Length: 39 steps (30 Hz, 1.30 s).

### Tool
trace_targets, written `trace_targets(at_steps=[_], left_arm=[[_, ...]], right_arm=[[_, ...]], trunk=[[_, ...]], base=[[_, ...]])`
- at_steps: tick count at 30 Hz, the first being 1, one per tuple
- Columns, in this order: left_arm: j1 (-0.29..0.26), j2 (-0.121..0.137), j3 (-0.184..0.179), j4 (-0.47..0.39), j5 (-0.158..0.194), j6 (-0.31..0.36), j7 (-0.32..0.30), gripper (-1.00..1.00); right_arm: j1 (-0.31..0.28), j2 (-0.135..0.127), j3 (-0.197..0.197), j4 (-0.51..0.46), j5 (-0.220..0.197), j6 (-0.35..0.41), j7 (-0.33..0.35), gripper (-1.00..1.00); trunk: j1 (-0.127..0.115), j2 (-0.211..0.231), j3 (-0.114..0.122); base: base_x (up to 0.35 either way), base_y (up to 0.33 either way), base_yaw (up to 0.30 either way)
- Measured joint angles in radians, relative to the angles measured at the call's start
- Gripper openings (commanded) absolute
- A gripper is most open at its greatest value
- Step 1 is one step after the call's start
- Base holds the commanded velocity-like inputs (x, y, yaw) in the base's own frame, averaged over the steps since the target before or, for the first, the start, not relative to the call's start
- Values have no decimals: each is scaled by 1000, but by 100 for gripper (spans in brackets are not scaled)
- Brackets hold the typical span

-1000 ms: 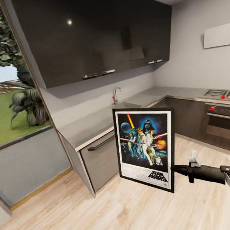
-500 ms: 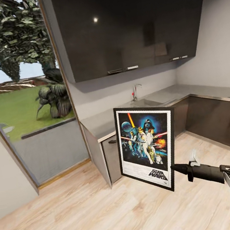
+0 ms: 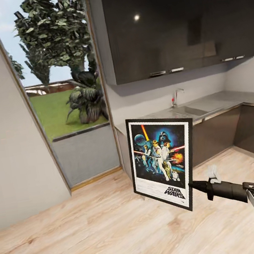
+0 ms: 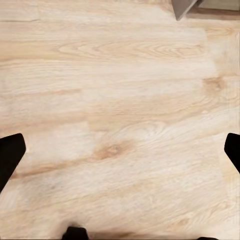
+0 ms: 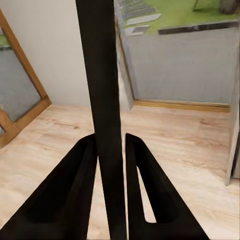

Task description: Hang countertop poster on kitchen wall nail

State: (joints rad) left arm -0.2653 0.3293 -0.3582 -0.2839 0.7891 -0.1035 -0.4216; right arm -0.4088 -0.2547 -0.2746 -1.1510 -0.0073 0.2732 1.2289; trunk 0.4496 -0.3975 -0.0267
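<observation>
Poster [image 3: 162, 162]: upright, slightly tilted, held in the air above the wood floor [image 3: 99, 231], clear of the kitchen countertop [image 3: 218, 103].
Right gripper [image 3: 193, 185]: 2 fingers [image 5: 80, 190] clamped on the poster's lower right frame edge.
Left gripper [image 4: 120, 155]: fingers wide apart over bare floor.
Window [image 3: 60, 72]: left of the cabinets.

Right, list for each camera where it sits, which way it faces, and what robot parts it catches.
Head view: on the robot's head, facing forward and down into the kitchen; shows the right arm, its right gripper holding the poster by its edge, before the kitchen countertop.
Left wrist view: on the left arm, aimed down at the wooden floor; left gripper fingertips wide apart.
Right wrist view: on the right arm, looking along fingers closed on the poster's edge.
Shared: poster, floor.
</observation>
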Motion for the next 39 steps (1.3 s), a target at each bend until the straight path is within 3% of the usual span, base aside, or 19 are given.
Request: trace_targets(at_steps=[19,31,39], left_arm=[[0,0,1,0,0,0,0,100],[0,1,2,1,0,0,0,100],[0,8,2,0,1,2,1,100]], right_arm=[[0,0,0,0,0,0,0,-100],[2,0,-1,0,-1,1,0,-100],[2,0,0,0,0,0,0,-100]], trunk=[[0,0,0],[0,0,0],[-1,0,0]], base=[[-161,277,290],[-147,278,47],[130,275,179]])
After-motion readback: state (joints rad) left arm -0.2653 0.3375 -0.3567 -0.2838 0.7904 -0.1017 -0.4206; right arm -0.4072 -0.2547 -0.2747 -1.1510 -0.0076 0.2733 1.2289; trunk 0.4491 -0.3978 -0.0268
